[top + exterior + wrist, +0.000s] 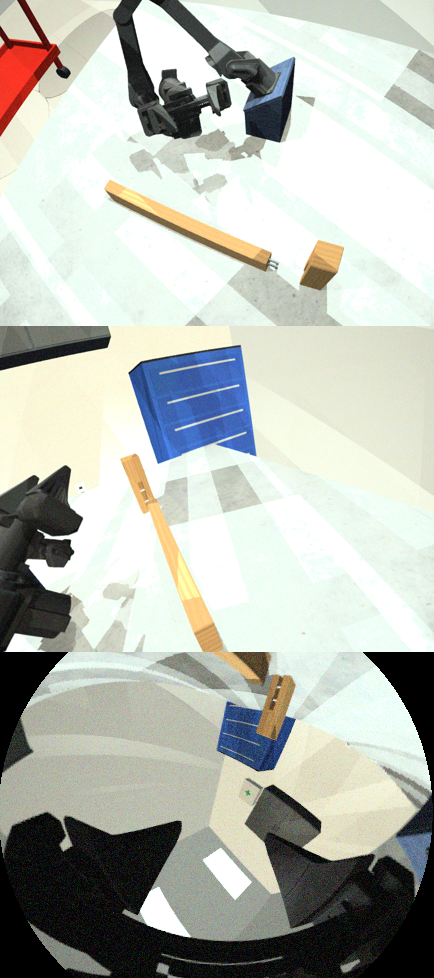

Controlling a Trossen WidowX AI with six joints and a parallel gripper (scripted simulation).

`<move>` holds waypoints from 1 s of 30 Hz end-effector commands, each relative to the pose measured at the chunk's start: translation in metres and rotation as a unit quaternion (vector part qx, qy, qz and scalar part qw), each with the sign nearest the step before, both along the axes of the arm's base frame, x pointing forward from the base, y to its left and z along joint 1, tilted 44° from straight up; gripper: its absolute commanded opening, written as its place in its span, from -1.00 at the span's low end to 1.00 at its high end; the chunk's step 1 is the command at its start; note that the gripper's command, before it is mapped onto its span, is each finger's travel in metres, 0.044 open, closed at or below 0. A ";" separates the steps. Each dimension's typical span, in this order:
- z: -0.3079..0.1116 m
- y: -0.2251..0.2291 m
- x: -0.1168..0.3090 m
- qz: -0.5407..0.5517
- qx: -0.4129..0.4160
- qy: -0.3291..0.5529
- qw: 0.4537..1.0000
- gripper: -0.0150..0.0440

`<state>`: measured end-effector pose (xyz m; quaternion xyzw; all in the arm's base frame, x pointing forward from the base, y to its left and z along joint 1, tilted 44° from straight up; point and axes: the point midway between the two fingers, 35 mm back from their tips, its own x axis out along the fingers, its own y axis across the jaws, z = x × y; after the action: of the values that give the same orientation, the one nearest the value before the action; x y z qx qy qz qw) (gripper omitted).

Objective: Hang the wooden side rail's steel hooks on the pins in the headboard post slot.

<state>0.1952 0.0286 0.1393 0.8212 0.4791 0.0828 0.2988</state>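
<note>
The wooden side rail [185,224] [168,543] [240,661] lies flat on the table. Two steel hooks [273,263] stick out of its end nearest the post, with a gap between them and the post in the top view. The headboard post [324,256] [131,469] [270,722] stands upright; its slot with two light pins shows in the exterior view and the wrist view. My gripper [197,122] [224,832] is open and empty, raised near the arm's base, away from rail and post. In the exterior view the arm is only partly in view at left.
The arm's blue base block [263,119] stands behind the rail in the top view. A red cart [26,71] is at the far left. A blue drawer cabinet [203,396] [240,739] stands beyond the table, past the post.
</note>
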 end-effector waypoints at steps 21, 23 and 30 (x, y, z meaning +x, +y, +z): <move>-0.175 0.039 -0.023 0.123 -0.385 0.460 0.791 1.00; -0.192 0.039 -0.014 0.062 -0.438 0.472 0.763 1.00; -0.224 0.056 0.026 -0.181 -0.515 0.427 0.721 1.00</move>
<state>0.1733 0.0695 -0.0390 0.5098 0.6415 -0.4685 0.3304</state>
